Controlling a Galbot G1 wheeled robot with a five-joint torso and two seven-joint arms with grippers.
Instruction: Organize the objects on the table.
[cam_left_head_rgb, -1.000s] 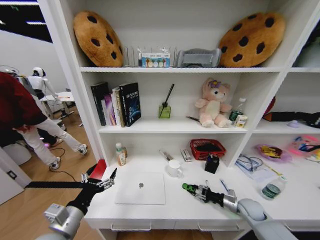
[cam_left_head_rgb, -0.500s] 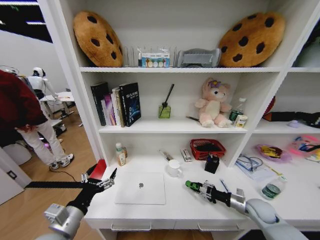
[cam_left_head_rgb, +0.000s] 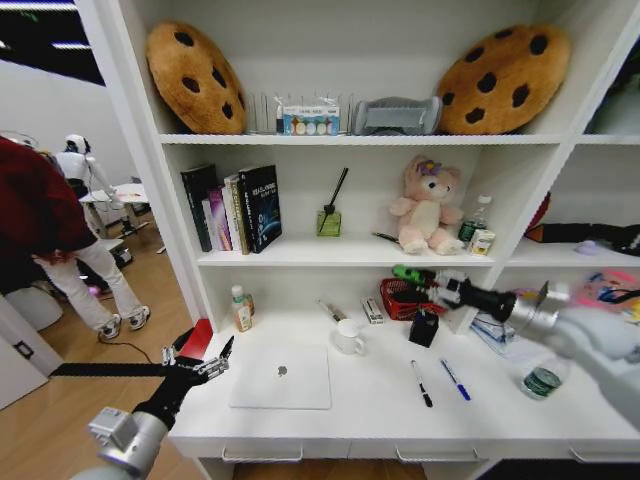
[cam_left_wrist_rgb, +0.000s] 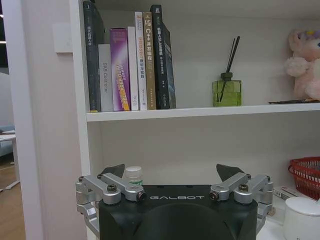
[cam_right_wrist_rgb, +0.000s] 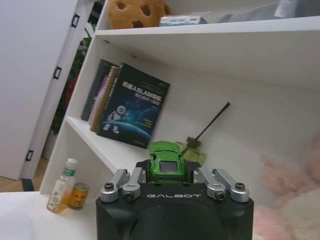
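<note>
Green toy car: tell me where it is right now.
The green toy car is clamped in the right claw, raised above the red mesh basket, below the pink plush.

Right gripper raised, arm stretched forward, jaws seemingly closed; left gripper held low, jaws spread.

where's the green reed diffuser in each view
Head view: reed diffuser on the middle shelf, between the dark blue book and the pink plush.
Left wrist view: on the shelf, past the books.
Right wrist view: partly hidden behind the green toy car in the right pincer.
Shared landmark: the dark blue book.
</note>
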